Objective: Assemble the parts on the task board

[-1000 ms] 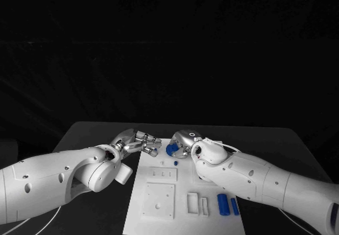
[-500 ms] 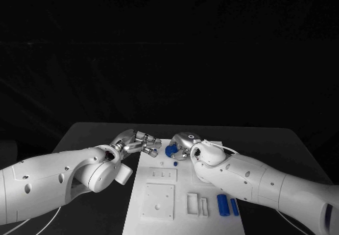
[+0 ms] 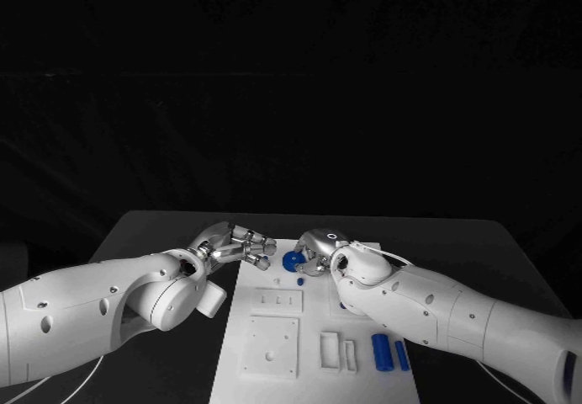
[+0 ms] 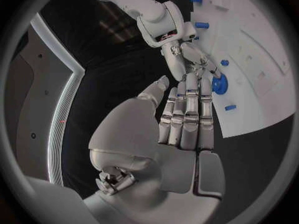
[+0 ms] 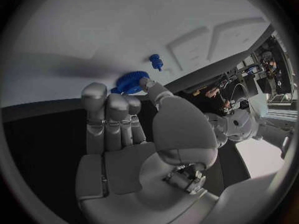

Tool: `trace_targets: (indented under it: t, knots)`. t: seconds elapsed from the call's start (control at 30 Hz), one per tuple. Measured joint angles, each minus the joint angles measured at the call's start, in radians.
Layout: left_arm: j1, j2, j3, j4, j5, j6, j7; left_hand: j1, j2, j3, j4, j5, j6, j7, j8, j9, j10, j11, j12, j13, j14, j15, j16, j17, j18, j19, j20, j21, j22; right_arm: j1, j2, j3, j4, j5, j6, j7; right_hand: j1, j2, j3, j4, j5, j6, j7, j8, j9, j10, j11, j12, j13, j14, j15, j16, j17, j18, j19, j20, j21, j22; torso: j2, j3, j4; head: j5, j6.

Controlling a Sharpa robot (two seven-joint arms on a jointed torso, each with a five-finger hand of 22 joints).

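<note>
A: Black table (image 3: 158,231), dark backdrop behind it, nothing readable past the far edge. White board (image 3: 318,370) lies down the middle of the table, long side running away from the robot.

B: Board surface?

A: Shallow rectangular recesses in it. Near end, head view: 2 blue bars (image 3: 390,352) lying side by side at the right, 2 white slim blocks (image 3: 338,350) just left of them, a larger white panel (image 3: 273,343) further left.

B: Hands?

A: Both at the far end of the board, close together but apart. Right hand (image 3: 318,252) has a blue toothed wheel (image 3: 293,262) pinched at its fingertips; right wrist view shows the wheel (image 5: 130,81) between thumb tip and a fingertip, low over the white surface. Whether it touches the board, cannot tell.

B: Left hand?

A: Left hand (image 3: 238,246) sits over the board's far left corner, fingers extended side by side, thumb off to one side, nothing in it. In the left wrist view its fingers (image 4: 187,115) reach toward the right hand (image 4: 193,64) and the wheel (image 4: 219,84).

B: Other loose parts?

A: 1 small blue peg (image 5: 156,61) on the board just this side of the wheel. Left wrist view adds 1 short blue piece (image 4: 229,107) near the board's edge and 1 blue knob (image 4: 224,62) beside the right hand.
</note>
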Motion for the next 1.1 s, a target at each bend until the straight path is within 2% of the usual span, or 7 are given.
trace_targets:
  t: [0.2,0.33,0.57,0.7,0.83,0.9,1.1]
  knots:
    - [0.000,-0.001,0.000,0.000,0.000,0.000,0.000,0.000,0.000,0.000,0.000,0.000,0.000,0.000,0.000,0.000,0.000,0.000,0.000,0.000,0.000,0.000,0.000,0.000,0.000,0.000,0.000,0.000,0.000,-0.002,-0.011,0.000,0.003,0.013,0.003,0.001,0.000,0.000,-0.016,0.044,-0.009,0.015,-0.004,0.000,0.000,0.000,0.000,0.000,-0.002,0.000,0.000,0.000,0.000,0.000,0.000,0.000,-0.004,0.000,0.000,0.0002,0.0000,-0.001,0.001]
    - [0.000,-0.002,0.000,0.000,0.000,0.000,0.000,0.000,0.000,0.000,0.000,0.000,-0.007,0.000,0.000,0.000,0.000,0.000,0.000,0.000,0.000,0.000,0.000,0.000,0.000,0.000,0.000,0.000,-0.003,-0.003,-0.023,0.000,0.010,0.023,0.002,0.003,0.000,0.000,-0.017,0.056,-0.009,0.018,-0.004,0.000,0.000,0.000,0.000,0.000,-0.002,0.000,0.000,0.000,0.000,0.000,0.000,0.000,-0.004,0.000,0.000,0.0008,-0.0010,-0.002,0.002]
    - [0.000,-0.006,0.000,0.000,0.000,0.000,0.000,0.000,0.000,0.000,0.000,0.000,-0.007,0.000,0.000,0.000,0.000,0.000,0.000,0.000,0.000,0.000,0.000,0.000,0.000,0.000,0.000,0.000,-0.004,-0.005,-0.077,0.003,0.059,0.062,-0.035,0.015,0.004,-0.004,-0.064,0.090,-0.009,0.004,0.000,0.000,0.000,0.004,0.003,0.000,-0.003,0.000,0.000,0.000,0.000,0.000,0.000,0.000,-0.005,0.000,0.000,0.0009,-0.0032,-0.007,0.005]
    - [0.000,-0.009,0.000,-0.003,0.000,0.000,0.000,0.000,0.000,0.000,0.000,0.000,-0.007,0.000,0.000,0.000,0.000,0.000,0.000,0.000,0.000,0.000,0.000,0.000,0.000,0.000,0.000,0.000,-0.004,-0.006,-0.120,0.026,0.105,0.104,-0.083,0.038,0.008,-0.008,-0.092,0.095,0.003,-0.003,0.000,0.000,0.000,0.004,0.003,0.000,-0.003,0.000,0.000,0.000,0.000,0.000,0.000,0.000,-0.008,0.000,-0.001,0.0015,-0.0058,-0.011,0.009]
    - [0.000,-0.013,0.000,-0.007,0.000,-0.001,0.000,0.000,0.000,0.000,0.000,0.000,-0.007,0.000,0.000,0.000,-0.004,0.004,0.000,0.000,0.000,0.000,0.000,-0.001,0.000,0.000,0.000,0.000,-0.005,-0.004,-0.180,0.058,0.161,0.148,-0.120,0.067,0.018,-0.008,-0.105,0.091,0.018,0.002,-0.003,0.000,0.000,0.004,0.003,0.000,-0.003,0.000,0.000,0.000,0.000,0.000,0.000,0.000,-0.008,0.000,-0.003,0.0040,-0.0110,-0.015,0.013]
    - [0.000,-0.013,0.000,-0.008,0.000,-0.001,0.000,0.000,0.000,0.000,0.000,0.000,-0.007,0.000,0.000,0.000,-0.004,0.004,0.000,0.000,0.000,0.000,0.000,-0.001,0.000,0.000,0.000,0.000,-0.005,-0.003,-0.213,0.071,0.181,0.167,-0.125,0.080,0.025,-0.001,-0.105,0.085,0.018,0.023,-0.004,0.000,0.000,0.004,0.004,0.002,-0.002,0.000,0.000,0.000,0.000,0.000,0.000,0.000,-0.008,0.000,-0.004,0.0054,-0.0140,-0.017,0.014]
    - [0.000,-0.015,0.000,-0.014,0.000,-0.001,0.001,0.000,0.000,0.002,-0.002,0.000,-0.007,0.000,0.000,0.000,-0.004,0.004,0.000,0.000,0.000,0.000,0.000,-0.001,0.000,0.000,0.000,0.000,-0.005,-0.002,-0.325,0.104,0.225,0.226,-0.107,0.144,0.048,0.011,-0.099,0.006,0.042,0.060,-0.005,0.000,0.000,0.007,0.007,0.009,0.007,0.000,0.000,0.000,0.009,0.000,0.000,0.000,0.002,0.000,-0.008,0.0115,-0.0276,-0.021,0.017]
